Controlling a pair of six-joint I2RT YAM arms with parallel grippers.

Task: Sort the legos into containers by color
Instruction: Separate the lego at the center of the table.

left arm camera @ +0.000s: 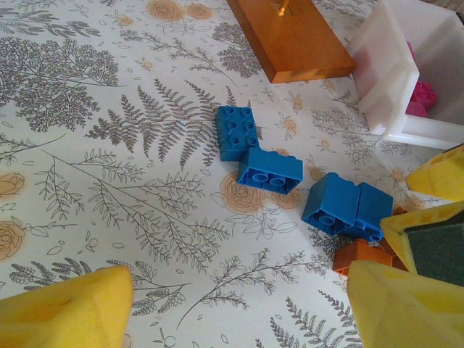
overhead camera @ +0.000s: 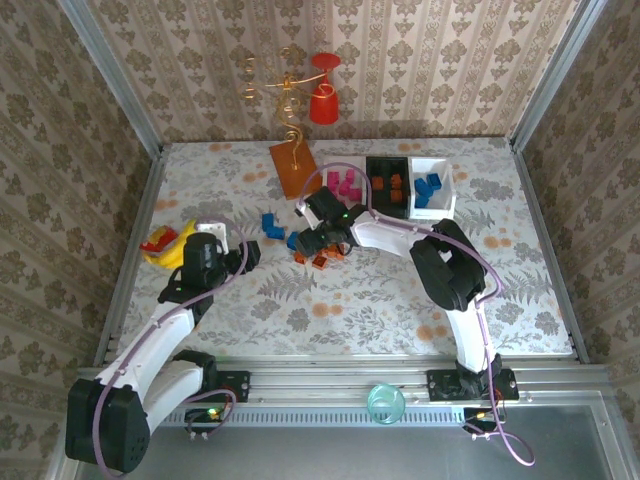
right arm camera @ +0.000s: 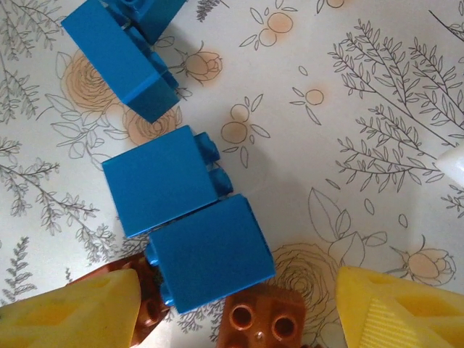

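Table cover: flat cloth point(overhead camera: 300, 310) printed with grey ferns and orange roses.
Containers: three rectangular open-top plastic bins in a row, 1 o'clock from table centre. The matte white bin point(left arm camera: 388, 72) holds magenta blocks point(overhead camera: 346, 185), the black bin point(overhead camera: 386, 160) orange-brown ones, and the second white bin point(overhead camera: 437, 211) blue ones.
Loose legos: glossy studded blue bricks point(left arm camera: 270, 172) lie near table centre. One lies studs-up, three lie on their sides, two of them side by side. Orange-brown bricks point(right arm camera: 264, 315) sit at their 6 o'clock in the right wrist view.
Left gripper point(left arm camera: 239, 279): yellow wedge fingers point(left arm camera: 65, 312) are spread wide and hold nothing. It hovers at 7 o'clock of the blue bricks.
Right gripper point(right arm camera: 238, 279): the jaws stand apart astride one blue brick and the orange-brown bricks, with nothing gripped.
Board: smooth, flat orange slab point(overhead camera: 292, 165) at 12 o'clock of the loose bricks.
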